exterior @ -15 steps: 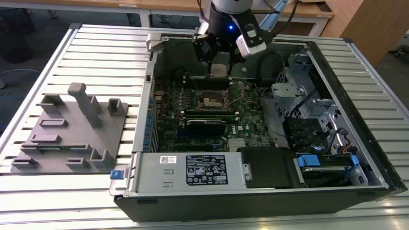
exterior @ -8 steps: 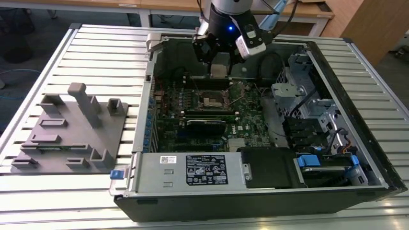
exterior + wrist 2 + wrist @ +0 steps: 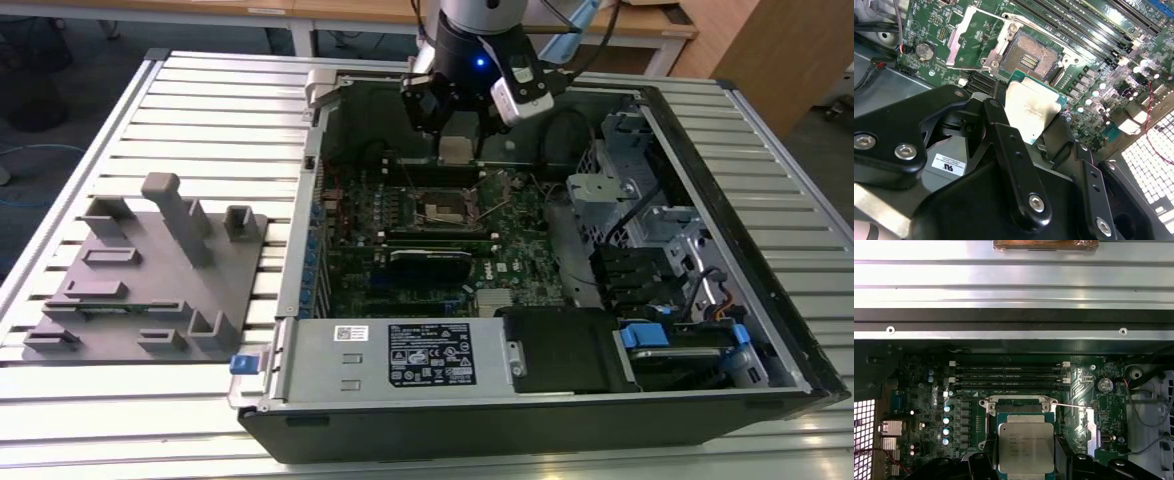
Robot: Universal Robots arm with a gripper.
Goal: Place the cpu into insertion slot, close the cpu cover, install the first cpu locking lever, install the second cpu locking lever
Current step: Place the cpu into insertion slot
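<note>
My gripper (image 3: 457,158) hangs inside the open computer case, shut on the cpu (image 3: 457,148), a flat square chip with a dull silver top. In both wrist views the cpu (image 3: 1030,107) (image 3: 1025,447) sits between the black fingers (image 3: 1004,135), just above the green board. The insertion slot (image 3: 1029,55) (image 3: 1020,407) lies uncovered beside and slightly beyond the chip, its dark contact field showing. The cpu cover (image 3: 955,44) is swung open, lying flat next to the slot. A thin locking lever (image 3: 1069,405) sticks out from the slot's rim.
Long black memory slots (image 3: 1009,377) run close beside the slot. The case's metal wall (image 3: 1014,315) rises beyond them. A power supply (image 3: 400,355) and drive cage (image 3: 641,200) crowd the case. A grey fixture block (image 3: 147,270) stands on the slatted table at the exterior view's left.
</note>
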